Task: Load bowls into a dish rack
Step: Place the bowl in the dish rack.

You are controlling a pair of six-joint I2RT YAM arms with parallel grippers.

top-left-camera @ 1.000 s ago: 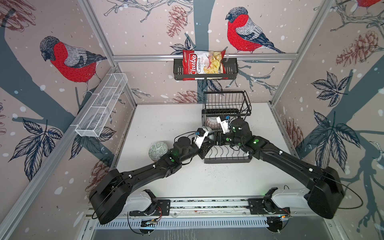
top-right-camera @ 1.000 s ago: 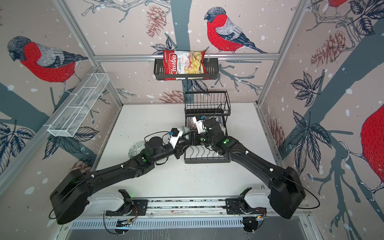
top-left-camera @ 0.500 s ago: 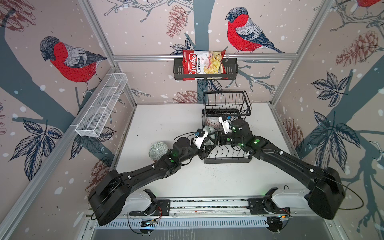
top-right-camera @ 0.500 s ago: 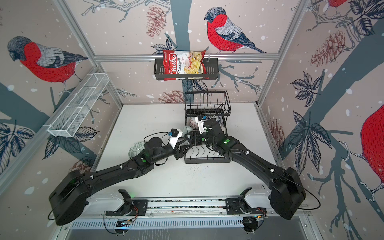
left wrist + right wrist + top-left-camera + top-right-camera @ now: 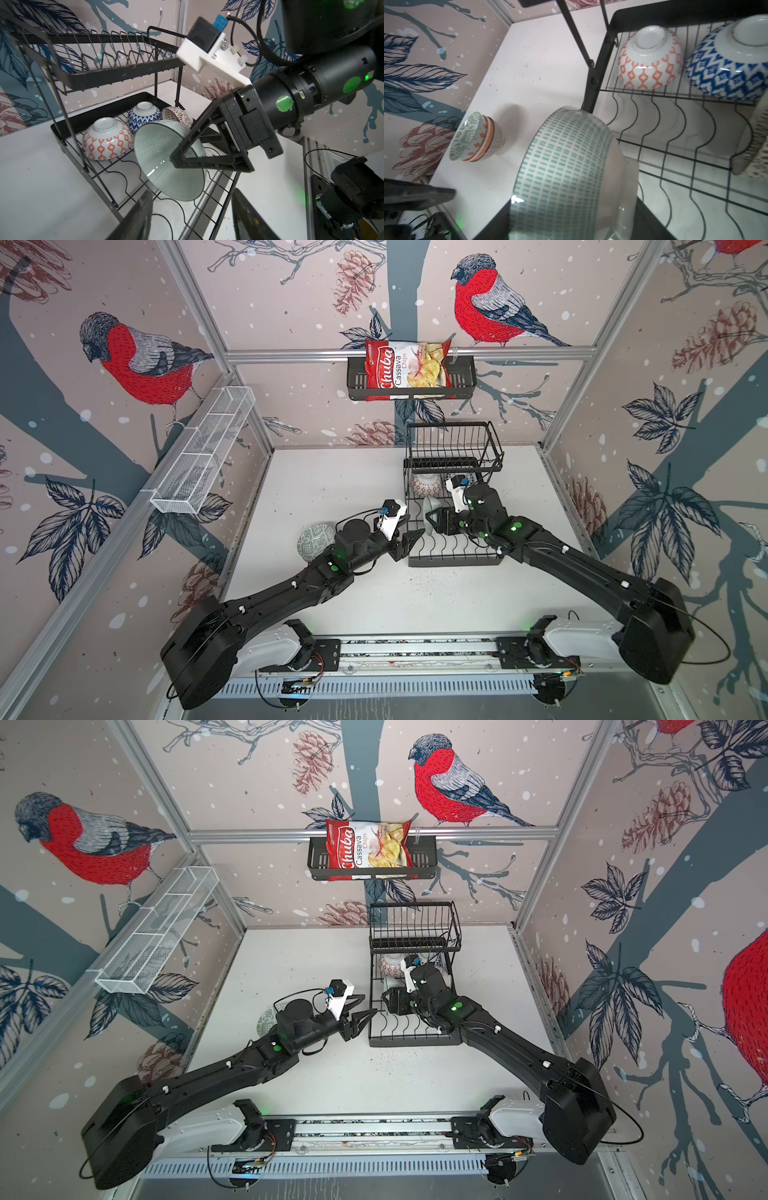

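Two bowls [image 5: 144, 117] sit upturned at the dish rack's [image 5: 455, 562] far end. Your right fingers [image 5: 207, 163] grip the teal bowl [image 5: 158, 149], tilted on edge over the wavy dividers. Lower its rim squarely into one slot before releasing. Your left fingers [image 5: 409, 537] stand wide and empty beside the rack.

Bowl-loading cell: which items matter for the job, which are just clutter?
In play: dish rack, teal bowl in the right tool, orange bowl, blue bowl and brown bowl already racked, bowl stack on the table.
Clutter: chips bag, black wall basket, white mesh tray.
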